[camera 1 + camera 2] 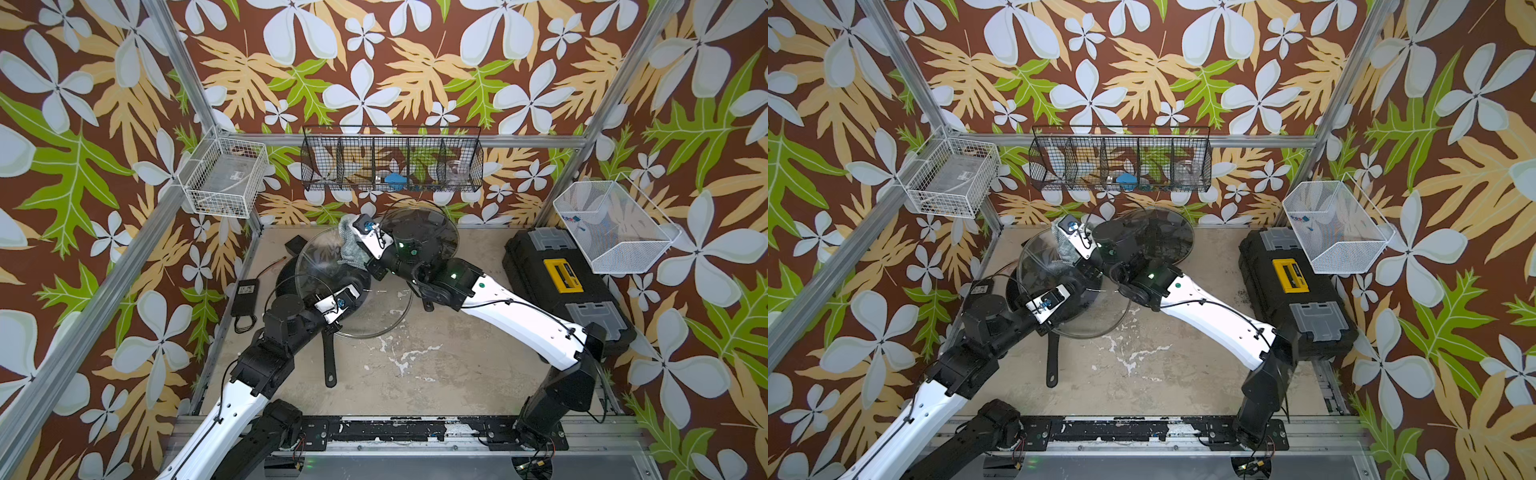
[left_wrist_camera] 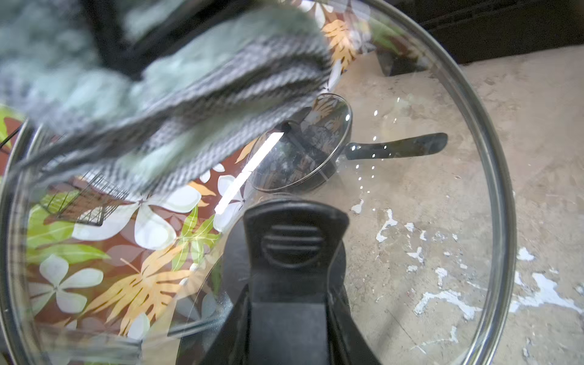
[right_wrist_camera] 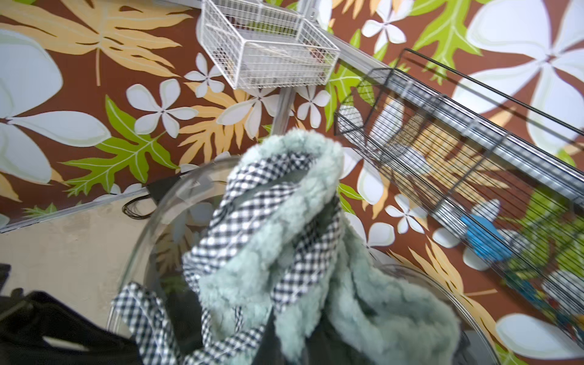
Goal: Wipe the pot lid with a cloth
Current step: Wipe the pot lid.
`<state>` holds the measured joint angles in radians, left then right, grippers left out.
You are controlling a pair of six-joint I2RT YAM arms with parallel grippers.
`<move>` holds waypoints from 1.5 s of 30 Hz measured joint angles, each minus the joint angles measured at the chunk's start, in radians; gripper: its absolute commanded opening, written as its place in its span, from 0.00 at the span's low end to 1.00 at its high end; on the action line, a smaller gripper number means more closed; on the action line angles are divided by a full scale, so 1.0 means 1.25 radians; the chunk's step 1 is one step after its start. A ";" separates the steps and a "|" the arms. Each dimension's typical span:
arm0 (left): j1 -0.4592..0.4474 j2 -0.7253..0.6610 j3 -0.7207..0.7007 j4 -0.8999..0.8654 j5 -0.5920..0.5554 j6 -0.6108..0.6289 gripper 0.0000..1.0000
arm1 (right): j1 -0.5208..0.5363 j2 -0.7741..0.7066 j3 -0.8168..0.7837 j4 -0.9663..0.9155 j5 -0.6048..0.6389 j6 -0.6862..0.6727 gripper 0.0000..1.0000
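pale teal cloth (image 3: 259, 252) (black-and-white check trim), black pan (image 1: 329, 357)

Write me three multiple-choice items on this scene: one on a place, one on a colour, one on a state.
1. Where is the small blue object?
A. on the table
B. in the black mesh wall basket
C. in a pan

2. What colour is the latch on the black plastic toolbox?
A. red
B. green
C. yellow

3. How is the right hand?
A. shut on the grey-teal fuzzy cloth
B. open, empty
C. shut on a cable

Answers: B, it shows behind the mesh; C, the latch is plainly yellow; A, the cloth bunches in its grip.
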<state>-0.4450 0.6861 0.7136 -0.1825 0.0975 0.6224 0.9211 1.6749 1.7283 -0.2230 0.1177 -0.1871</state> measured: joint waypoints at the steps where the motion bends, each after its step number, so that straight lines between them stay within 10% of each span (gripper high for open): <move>1: 0.001 0.000 -0.003 0.006 -0.008 -0.022 0.00 | -0.008 -0.026 -0.035 0.013 0.009 0.004 0.00; 13: 0.001 0.045 -0.016 0.078 -0.048 -0.415 0.00 | 0.011 -0.179 -0.332 0.100 0.010 0.065 0.00; 28: 0.001 0.064 0.014 0.192 -0.113 -0.714 0.00 | 0.115 -0.055 -0.311 0.136 -0.034 0.102 0.00; 45: 0.002 0.050 0.027 0.199 -0.196 -0.613 0.00 | 0.023 -0.138 -0.240 0.109 -0.006 0.063 0.00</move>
<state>-0.4419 0.7486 0.7467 0.0662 -0.1478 -0.1436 0.9501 1.5021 1.4284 -0.0868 0.1097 -0.1089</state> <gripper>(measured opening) 0.338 0.078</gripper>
